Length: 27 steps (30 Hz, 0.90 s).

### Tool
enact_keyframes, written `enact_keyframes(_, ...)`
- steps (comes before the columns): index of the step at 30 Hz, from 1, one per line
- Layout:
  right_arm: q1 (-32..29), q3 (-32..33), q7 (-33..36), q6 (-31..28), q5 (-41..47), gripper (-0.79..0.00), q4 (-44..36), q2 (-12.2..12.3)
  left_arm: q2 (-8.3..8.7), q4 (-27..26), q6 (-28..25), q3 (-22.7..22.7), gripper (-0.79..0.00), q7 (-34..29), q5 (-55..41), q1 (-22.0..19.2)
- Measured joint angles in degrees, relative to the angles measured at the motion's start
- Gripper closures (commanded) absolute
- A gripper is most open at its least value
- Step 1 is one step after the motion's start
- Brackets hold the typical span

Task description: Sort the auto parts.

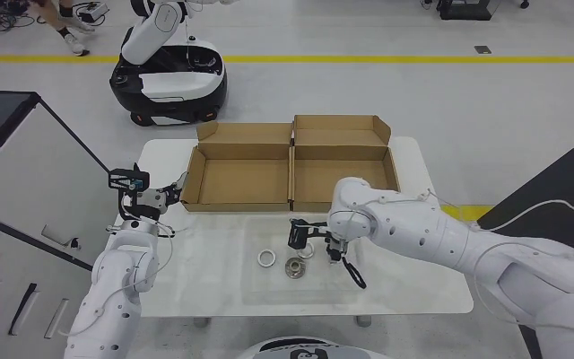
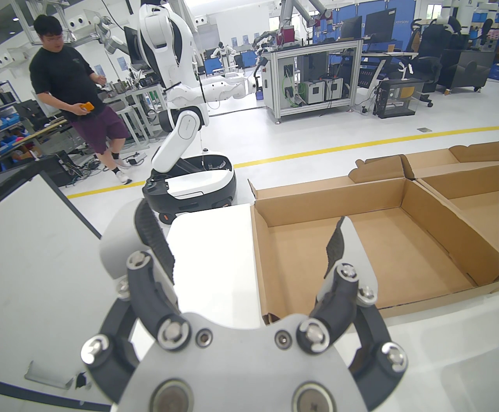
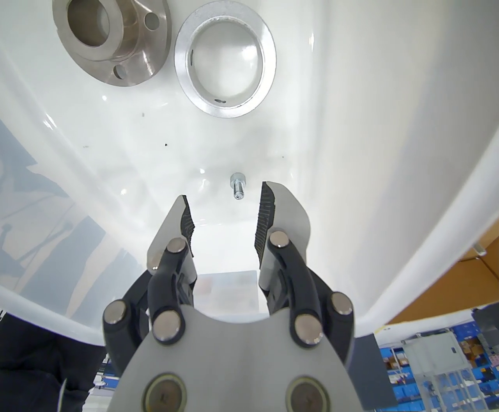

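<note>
Top view: the right arm is stretching from the frame's right toward the centre, with the right gripper (image 1: 309, 247) hanging over a clear tray (image 1: 269, 289) on the white table (image 1: 206, 269). The left gripper (image 1: 166, 196) is waiting at left beside the cardboard boxes (image 1: 242, 179).

Left wrist view: its fingers are gaping, empty.

Right wrist view: the fingers are spread and empty. The bolt (image 3: 236, 186) is lying just off their tips, its head pointing away. The flange (image 3: 117, 50) and ring (image 3: 184, 58) are lying beyond.

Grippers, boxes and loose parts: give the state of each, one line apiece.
left gripper: open, empty.
right gripper: open, bolt just ahead between its tips.
left box: open, empty.
right box: open, a small metal part seen inside.
bolt: loose, not gripped.
flange: lying flat.
ring: lying flat.
</note>
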Motion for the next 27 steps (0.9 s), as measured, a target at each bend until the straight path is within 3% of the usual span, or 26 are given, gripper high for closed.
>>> enact_keyframes(27, -1.91, 2.21, 0.25, -1.12, -0.23, -0.243, 4.69, -2.19, 0.00, 0.00, 0.00, 0.00, -0.785, 0.00, 0.00, 0.00)
